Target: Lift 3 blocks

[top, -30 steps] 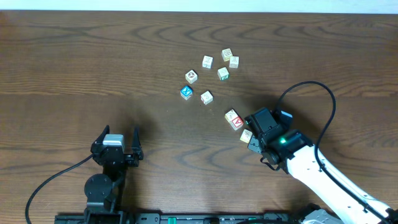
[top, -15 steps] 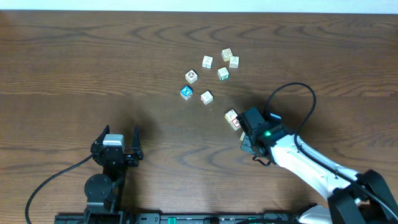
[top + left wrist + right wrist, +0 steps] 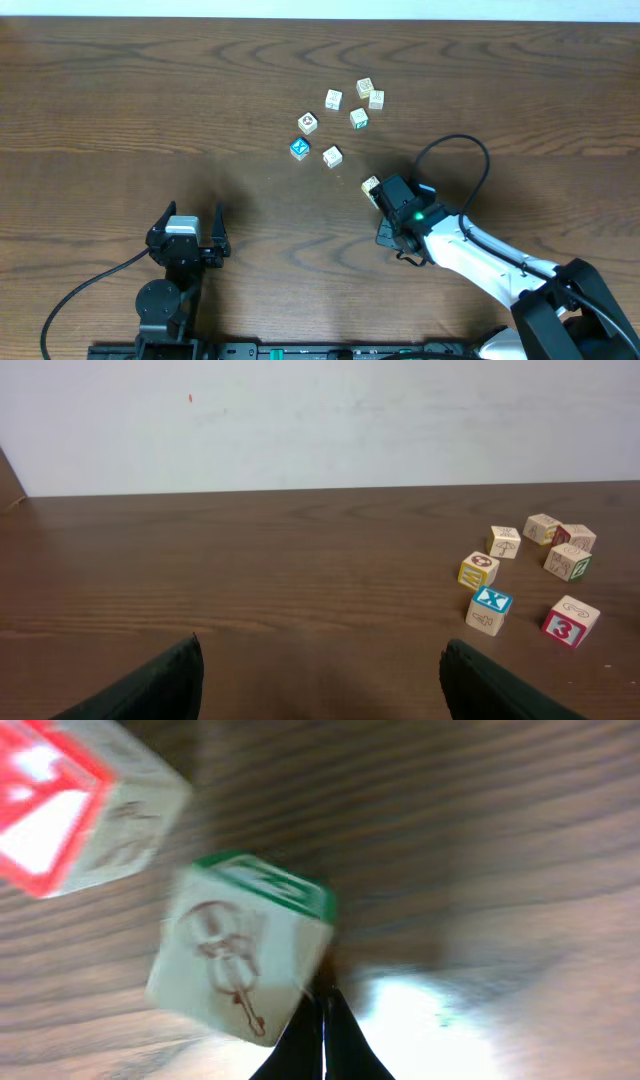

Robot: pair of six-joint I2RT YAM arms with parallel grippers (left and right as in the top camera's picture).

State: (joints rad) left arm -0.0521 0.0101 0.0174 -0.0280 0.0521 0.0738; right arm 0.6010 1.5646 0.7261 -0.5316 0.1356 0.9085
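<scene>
overhead, the dark wooden table point(image 3: 120, 90) fills the view, with the white right arm point(image 3: 480, 262) reaching in from the lower right and the black left arm point(image 3: 165, 295) parked at the near edge; the left gripper point(image 3: 193, 215) rests with its jaws spread wide and nothing between them, well apart from every block; in the right wrist view the right gripper point(image 3: 322, 1010) has its fingers pressed together on nothing, their tips at the lower corner of a green-topped block point(image 3: 235, 965) lying on the table, with a red-faced block point(image 3: 55, 805) just beside that one at the upper left; from above, a yellow-marked block point(image 3: 370, 184) lies on the table against the gripper's housing; farther off lie seven loose blocks, among them a blue-faced block point(image 3: 299, 148)
</scene>
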